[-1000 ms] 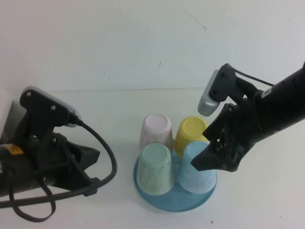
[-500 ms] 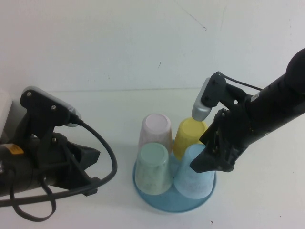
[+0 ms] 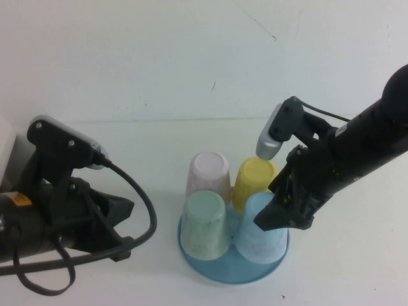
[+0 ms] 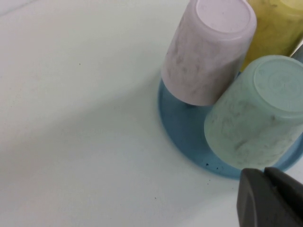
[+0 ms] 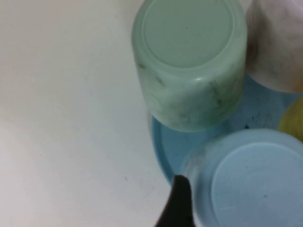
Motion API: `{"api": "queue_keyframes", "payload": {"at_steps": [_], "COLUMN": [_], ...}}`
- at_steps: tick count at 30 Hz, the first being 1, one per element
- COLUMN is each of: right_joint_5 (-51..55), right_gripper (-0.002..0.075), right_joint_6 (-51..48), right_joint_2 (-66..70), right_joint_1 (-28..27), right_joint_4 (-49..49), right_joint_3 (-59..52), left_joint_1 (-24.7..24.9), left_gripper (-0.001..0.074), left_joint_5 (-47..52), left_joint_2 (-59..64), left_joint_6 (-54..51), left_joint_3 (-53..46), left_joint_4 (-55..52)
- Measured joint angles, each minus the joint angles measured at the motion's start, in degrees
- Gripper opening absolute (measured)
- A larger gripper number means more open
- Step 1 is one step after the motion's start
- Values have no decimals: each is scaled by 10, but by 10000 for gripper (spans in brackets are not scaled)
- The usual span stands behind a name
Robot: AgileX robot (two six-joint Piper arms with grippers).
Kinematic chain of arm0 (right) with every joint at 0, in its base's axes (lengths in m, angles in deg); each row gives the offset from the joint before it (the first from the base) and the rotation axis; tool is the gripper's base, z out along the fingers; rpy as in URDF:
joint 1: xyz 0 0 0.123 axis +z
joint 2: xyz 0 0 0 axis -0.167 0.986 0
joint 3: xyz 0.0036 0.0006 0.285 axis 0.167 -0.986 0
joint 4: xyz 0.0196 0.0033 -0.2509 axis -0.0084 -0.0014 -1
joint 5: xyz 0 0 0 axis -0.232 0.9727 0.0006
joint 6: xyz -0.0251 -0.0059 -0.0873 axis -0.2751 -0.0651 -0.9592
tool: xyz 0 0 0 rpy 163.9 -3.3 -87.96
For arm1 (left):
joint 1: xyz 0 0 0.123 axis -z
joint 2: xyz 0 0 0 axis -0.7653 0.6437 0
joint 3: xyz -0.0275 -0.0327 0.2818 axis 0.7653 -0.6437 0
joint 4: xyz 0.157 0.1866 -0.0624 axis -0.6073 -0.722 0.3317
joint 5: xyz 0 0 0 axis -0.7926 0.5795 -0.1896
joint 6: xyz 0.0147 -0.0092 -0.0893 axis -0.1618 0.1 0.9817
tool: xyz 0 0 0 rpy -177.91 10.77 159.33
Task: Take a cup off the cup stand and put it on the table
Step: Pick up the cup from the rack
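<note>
The sky-blue cup (image 3: 258, 236) stands upside down at the front right of the blue cup stand (image 3: 223, 271), beside a mint-green cup (image 3: 204, 223), a pink cup (image 3: 209, 175) and a yellow cup (image 3: 252, 178). My right gripper (image 3: 280, 220) is down over the sky-blue cup and closing on it. In the right wrist view one dark finger (image 5: 179, 203) lies against the cup's wall (image 5: 246, 184); the other finger is out of frame. My left gripper (image 3: 127, 223) is shut and empty, left of the stand (image 4: 180, 127). The stand's pegs are hidden under the cups.
The white table (image 3: 159, 146) lies open behind and to both sides of the stand. A white object (image 3: 5, 146) sits at the far left edge behind my left arm. The left arm's cable (image 3: 143, 204) loops toward the stand.
My right gripper came down and left onto the sky-blue cup a second ago, nudging it slightly left, and has held still since. The left arm has not moved.
</note>
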Motion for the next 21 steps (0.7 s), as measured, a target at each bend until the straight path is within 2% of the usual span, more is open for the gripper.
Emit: {"api": "queue_keyframes", "payload": {"at_steps": [14, 21], "right_joint_5": [-1, -1], "right_gripper": [589, 631], "right_joint_6": [31, 33], "right_joint_2": [1, 19], "right_joint_1": [0, 0], "right_joint_4": [-15, -15], "right_joint_3": [0, 0], "left_joint_1": [0, 0], "left_gripper": [-2, -2], "left_joint_5": [1, 1], "left_joint_2": [17, 18], "left_joint_6": [0, 0], "left_joint_3": [0, 0], "left_joint_4": [28, 45]}}
